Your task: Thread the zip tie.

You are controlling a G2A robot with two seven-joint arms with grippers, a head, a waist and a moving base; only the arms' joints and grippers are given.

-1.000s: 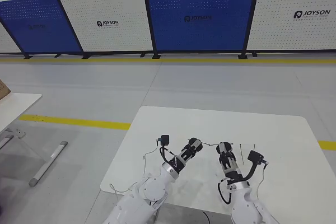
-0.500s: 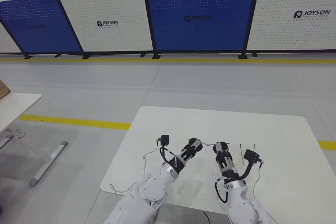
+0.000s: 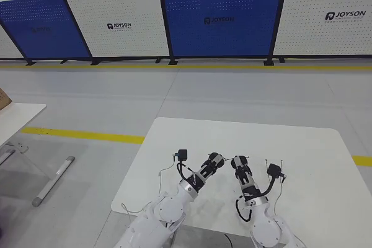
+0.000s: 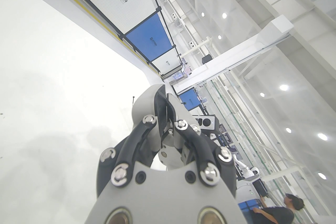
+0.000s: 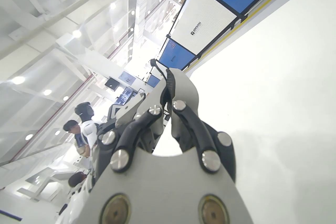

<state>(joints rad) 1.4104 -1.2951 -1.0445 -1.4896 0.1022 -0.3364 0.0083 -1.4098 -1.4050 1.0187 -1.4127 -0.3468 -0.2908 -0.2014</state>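
Right wrist view, item one: black plastic zip tie (image 5: 155, 64). You will find its square head and a short run of ribbed strap poking out past the tips of the right gripper (image 5: 168, 72), whose fingers are pinched closed on the strap just below the head. Judged purpose: the head is left bare and pointing outward so its slot can take the tail.

Item two: left gripper (image 4: 162, 93). Its black pads (image 4: 160, 107) are pressed together. Whether the tie's tail sits between them cannot be told from its own wrist view; in the top view, a faint dark line seems to run across the small gap between the two grippers, so probably yes.

Item three: arm pose. In the top view the left arm (image 3: 192, 180) and right arm (image 3: 251, 192) rise from the near edge and converge, with the tips close together but apart and facing each other. Both grippers are tilted up off the surface (your wrist cameras look towards the ceiling), which keeps the strap free of the tabletop.

Item four: white rectangular table (image 3: 297, 142), beneath both grippers. Threading is not yet done.
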